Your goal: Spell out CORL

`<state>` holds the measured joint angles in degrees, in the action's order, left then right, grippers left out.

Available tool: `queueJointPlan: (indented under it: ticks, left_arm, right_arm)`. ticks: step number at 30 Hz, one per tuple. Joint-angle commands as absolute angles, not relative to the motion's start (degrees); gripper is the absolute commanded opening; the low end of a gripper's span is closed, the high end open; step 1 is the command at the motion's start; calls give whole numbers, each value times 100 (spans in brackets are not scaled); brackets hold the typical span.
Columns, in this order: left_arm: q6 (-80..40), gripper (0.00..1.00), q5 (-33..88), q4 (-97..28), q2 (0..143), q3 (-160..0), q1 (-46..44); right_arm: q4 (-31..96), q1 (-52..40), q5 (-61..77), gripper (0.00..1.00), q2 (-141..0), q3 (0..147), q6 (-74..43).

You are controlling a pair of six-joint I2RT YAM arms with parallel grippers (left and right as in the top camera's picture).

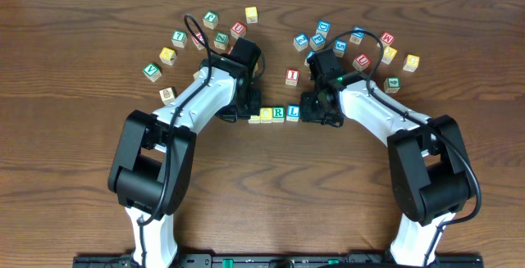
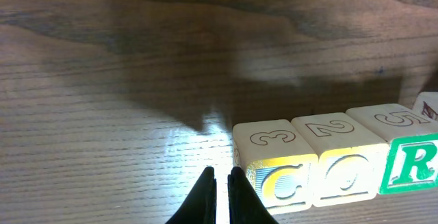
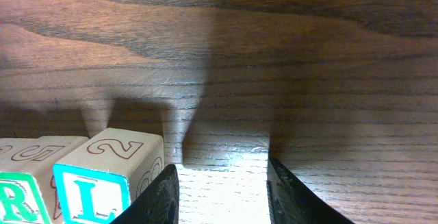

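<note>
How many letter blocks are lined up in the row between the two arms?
4, side by side: yellow C at the left end, then yellow O, green R, blue L. None seems hidden.

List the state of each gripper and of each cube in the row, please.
left gripper, shut, holds nothing.
right gripper, open, holds nothing.
C cube, first in the row, not gripped.
O cube, second, close against its neighbours.
R cube, third, letter upright.
L cube, last, beside a right finger.
</note>
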<state>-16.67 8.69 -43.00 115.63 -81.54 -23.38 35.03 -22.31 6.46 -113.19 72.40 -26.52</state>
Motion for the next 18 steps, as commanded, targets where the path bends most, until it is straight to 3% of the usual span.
queueJointPlan:
  ticks: [1, 18]
  left_arm:
    - [-1678, 8, 884, -4287, 11607, -8103, -2355]
    - [-1678, 8, 884, -4270, 11607, -8103, -2355]
  right_arm:
    - [3461, -2259, 622, 36, -11316, 7183, -2493]
    - [3607, -1916, 1004, 40, -11314, 7730, -1164]
